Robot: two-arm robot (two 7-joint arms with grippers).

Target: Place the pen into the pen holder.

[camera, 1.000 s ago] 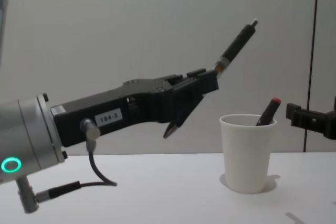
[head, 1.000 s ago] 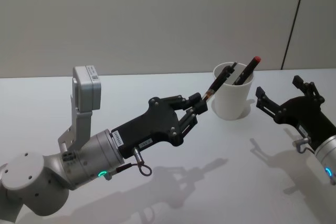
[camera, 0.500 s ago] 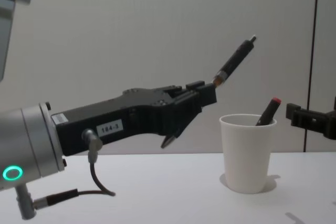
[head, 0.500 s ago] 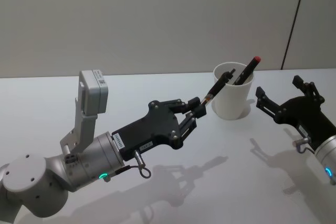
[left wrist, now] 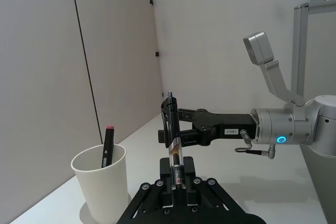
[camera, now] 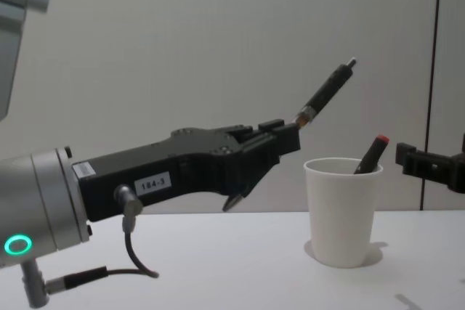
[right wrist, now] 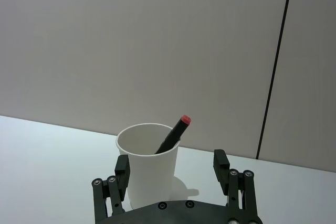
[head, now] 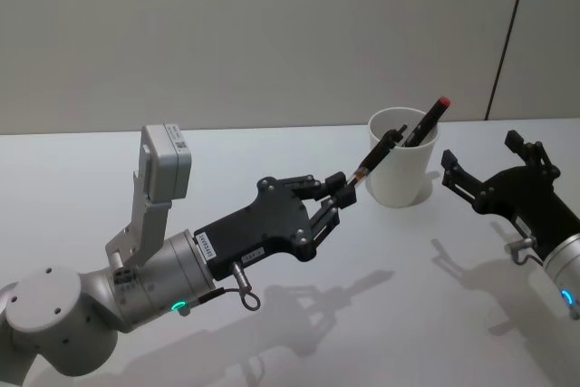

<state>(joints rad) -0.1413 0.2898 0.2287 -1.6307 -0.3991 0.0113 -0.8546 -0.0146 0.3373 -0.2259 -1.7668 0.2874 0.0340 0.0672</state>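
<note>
Carry step, well along. Closest in, left tool (head: 343, 189) pinching the pen (head: 376, 153) by its lower end, slanted up above the desk (head: 72, 188); right tool (head: 480, 153) spread, idle. Beyond, pen holder (head: 403, 169), red-capped marker (head: 428, 121) inside. Next, likely: left tool holds still, right tool comes in to take the pen.

Pretty bare room tbh: a plain white worktop (head: 299, 147) runs back to a flat grey-beige wall (head: 227, 33). Far right, a thin dark vertical seam (head: 508, 38) splits the wall panels. Light's soft and even, with faint shadows (head: 308, 301) on the near worktop.
</note>
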